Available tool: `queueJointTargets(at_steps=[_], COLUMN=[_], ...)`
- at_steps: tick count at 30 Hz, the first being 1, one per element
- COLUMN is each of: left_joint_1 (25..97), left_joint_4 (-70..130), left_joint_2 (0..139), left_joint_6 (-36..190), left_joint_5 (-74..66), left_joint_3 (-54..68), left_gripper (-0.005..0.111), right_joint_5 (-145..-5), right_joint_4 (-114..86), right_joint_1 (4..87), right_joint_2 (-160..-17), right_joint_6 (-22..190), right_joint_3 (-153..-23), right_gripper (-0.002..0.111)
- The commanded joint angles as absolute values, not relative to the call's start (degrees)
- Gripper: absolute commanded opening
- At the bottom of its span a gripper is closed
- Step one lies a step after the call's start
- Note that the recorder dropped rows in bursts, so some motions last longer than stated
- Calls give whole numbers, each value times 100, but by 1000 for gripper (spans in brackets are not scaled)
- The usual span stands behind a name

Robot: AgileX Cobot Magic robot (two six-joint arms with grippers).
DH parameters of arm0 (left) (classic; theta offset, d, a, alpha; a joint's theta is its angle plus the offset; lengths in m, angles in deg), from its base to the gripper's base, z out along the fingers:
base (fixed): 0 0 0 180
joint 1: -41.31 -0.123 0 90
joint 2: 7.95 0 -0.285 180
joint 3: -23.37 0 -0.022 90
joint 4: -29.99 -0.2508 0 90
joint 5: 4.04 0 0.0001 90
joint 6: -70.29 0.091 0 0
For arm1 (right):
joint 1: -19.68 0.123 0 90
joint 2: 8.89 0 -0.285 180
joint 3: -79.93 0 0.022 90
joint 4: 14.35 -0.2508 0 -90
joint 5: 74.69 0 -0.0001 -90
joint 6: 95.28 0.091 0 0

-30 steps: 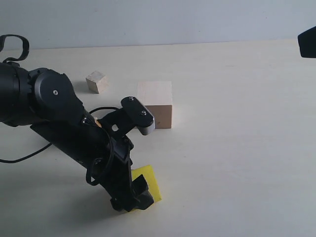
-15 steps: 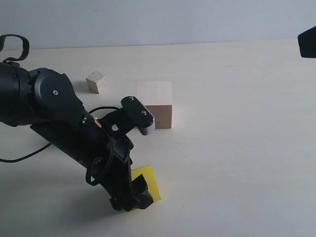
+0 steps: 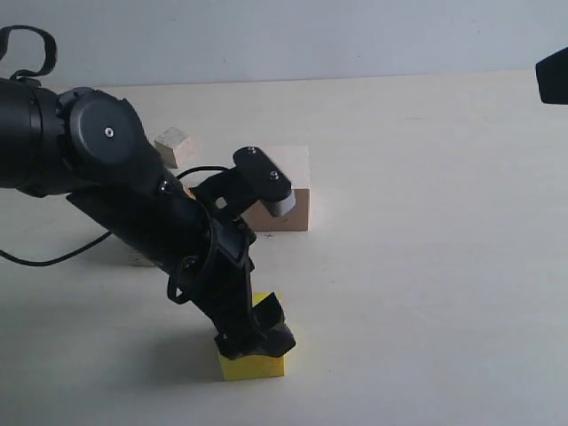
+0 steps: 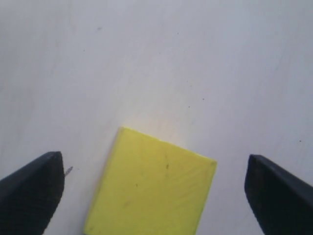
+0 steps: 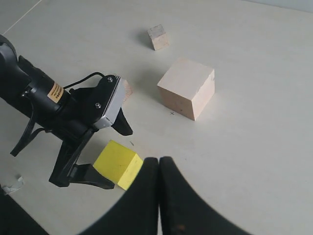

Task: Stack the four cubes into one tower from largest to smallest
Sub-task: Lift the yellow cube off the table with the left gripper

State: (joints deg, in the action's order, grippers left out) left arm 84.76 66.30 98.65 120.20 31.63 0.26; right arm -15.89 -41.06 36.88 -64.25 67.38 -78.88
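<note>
Left arm (image 3: 133,204) partly hides the large pale cube (image 3: 293,211); tiny cube (image 3: 175,142) lies nearer the tabletop's (image 3: 444,266) far edge. Angled steeply down, left end effector (image 3: 257,342) straddles the yellow cube (image 3: 253,366), wide open, gripping nothing.

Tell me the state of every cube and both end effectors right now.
yellow cube: flat on the table, not gripped.
large pale cube: on the table, nothing stacked on it.
tiny wooden cube: on the table, alone.
grained wood cube: mostly hidden behind the left arm.
left end effector: open, straddling the yellow cube.
right end effector: shut, empty.
</note>
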Motion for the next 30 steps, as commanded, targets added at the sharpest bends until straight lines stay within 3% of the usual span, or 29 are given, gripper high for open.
queueJointTargets(at_steps=[1,30], left_joint_1=[8490,8704], left_joint_4=[6389,6153], left_joint_2=[9853,10095], left_joint_6=[12125,13478], left_joint_5=[3348,3532], left_joint_3=[79,79], left_gripper=[96,94], right_joint_5=[-1595,-1596], right_joint_4=[-4128,-4128], right_joint_1=[3663,3663], right_joint_2=[-6400,-6400], right_joint_6=[6681,6670], right_joint_3=[-7870,-7870], right_gripper=[0,0])
